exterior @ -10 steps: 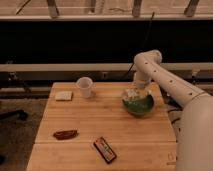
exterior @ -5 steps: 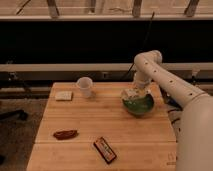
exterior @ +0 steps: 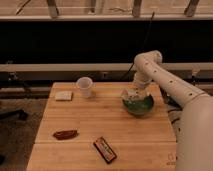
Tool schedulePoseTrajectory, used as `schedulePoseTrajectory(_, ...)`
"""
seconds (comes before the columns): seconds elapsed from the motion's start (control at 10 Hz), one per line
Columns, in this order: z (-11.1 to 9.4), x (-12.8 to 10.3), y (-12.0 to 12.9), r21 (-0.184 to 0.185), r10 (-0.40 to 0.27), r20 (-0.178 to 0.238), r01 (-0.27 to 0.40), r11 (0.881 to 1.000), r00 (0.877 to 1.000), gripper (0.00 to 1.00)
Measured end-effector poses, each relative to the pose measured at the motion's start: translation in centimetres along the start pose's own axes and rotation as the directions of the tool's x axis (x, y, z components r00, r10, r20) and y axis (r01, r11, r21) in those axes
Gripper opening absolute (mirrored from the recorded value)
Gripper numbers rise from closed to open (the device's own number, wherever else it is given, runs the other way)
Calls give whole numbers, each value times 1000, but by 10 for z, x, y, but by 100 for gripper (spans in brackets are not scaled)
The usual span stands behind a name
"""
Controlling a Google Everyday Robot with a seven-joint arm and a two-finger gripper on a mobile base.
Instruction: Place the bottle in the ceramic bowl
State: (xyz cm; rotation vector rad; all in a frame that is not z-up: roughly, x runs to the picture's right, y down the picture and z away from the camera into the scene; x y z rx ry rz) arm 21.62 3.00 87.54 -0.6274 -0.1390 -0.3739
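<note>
Camera view shows the end effector (exterior: 135, 90) low over the green ceramic bowl (exterior: 142, 107), which stands on the right side of the tabletop (exterior: 95, 120). A pale shape at the bowl's rim is the gripper itself. I cannot tell whether the end effector has hold of the bottle, but the gripper is about half open. The task seems nearly done. What likely remains is closing the gripper at the bowl and lifting the arm clear.
</note>
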Motion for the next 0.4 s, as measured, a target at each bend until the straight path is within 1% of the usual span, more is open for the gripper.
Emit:
schedulePoseTrajectory(0.1, 0, 1, 0, 0, 1, 0, -1, 1000, 1000, 43)
schedulePoseTrajectory(0.2, 0, 2, 1, -2, 1, 0, -1, 1000, 1000, 32)
schedulePoseTrajectory(0.3, 1, 3, 1, -4, 1, 0, -1, 1000, 1000, 28)
schedulePoseTrajectory(0.4, 1, 3, 2, -5, 0, -1, 0, 1000, 1000, 28)
